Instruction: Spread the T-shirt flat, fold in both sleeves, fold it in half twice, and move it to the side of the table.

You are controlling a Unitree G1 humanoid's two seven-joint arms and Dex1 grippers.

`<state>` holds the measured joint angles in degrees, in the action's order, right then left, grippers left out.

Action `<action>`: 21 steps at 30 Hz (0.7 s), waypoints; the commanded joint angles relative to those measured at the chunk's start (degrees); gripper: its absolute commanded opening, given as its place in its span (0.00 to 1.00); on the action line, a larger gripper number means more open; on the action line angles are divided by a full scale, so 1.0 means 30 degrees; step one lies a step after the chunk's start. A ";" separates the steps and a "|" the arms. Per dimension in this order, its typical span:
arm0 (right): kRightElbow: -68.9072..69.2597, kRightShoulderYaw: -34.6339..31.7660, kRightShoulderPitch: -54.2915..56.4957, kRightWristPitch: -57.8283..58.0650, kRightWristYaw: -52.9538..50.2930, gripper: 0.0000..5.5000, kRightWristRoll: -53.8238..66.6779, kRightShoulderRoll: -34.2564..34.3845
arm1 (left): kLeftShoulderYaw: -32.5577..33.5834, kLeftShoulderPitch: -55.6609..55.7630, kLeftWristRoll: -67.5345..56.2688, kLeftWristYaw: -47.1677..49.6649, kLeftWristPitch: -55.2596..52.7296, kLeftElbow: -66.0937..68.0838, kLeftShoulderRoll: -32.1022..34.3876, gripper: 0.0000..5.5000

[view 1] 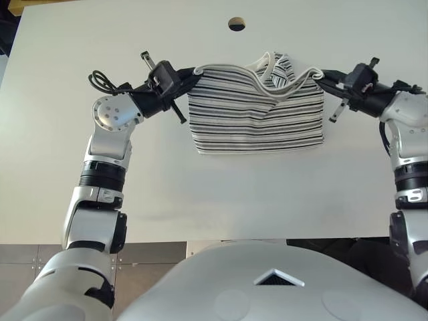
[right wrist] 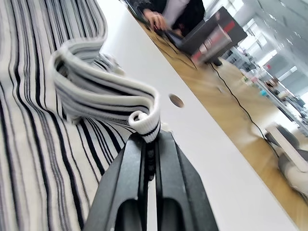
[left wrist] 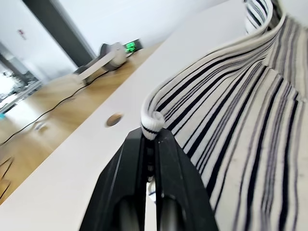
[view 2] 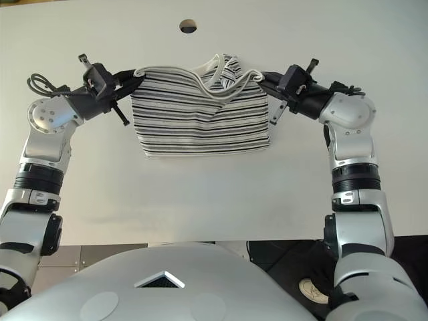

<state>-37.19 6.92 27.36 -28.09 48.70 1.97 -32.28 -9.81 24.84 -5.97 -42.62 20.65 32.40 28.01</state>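
A: The T-shirt [view 1: 257,110] is soft knit cloth, matt, with a ribbed edge band.
B: Noted. And the table [view 1: 221,194]?
A: Smooth white top, matt, faint sheen.
B: On the left gripper [left wrist: 153,140] and right gripper [right wrist: 151,142]: black plastic look, smooth, semi-gloss.

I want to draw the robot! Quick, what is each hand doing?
Left gripper: shut on the black-and-white striped cloth T-shirt.
Right gripper: shut on the same T-shirt.

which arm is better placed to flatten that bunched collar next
Right, probably: the collar bunches nearer the right gripper than the left gripper, though both are shut on T-shirt corners.
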 commanded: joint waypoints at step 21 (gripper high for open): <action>-1.2225 0.0268 0.6794 0.0346 -0.8969 0.23 -0.4654 0.3982 | 0.0784 0.6519 0.3999 0.4430 0.1181 1.2890 -0.2964 0.25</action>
<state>-73.32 7.12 46.04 -28.15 23.99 -10.58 -20.60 -7.59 42.71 4.79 -30.96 25.13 69.67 19.06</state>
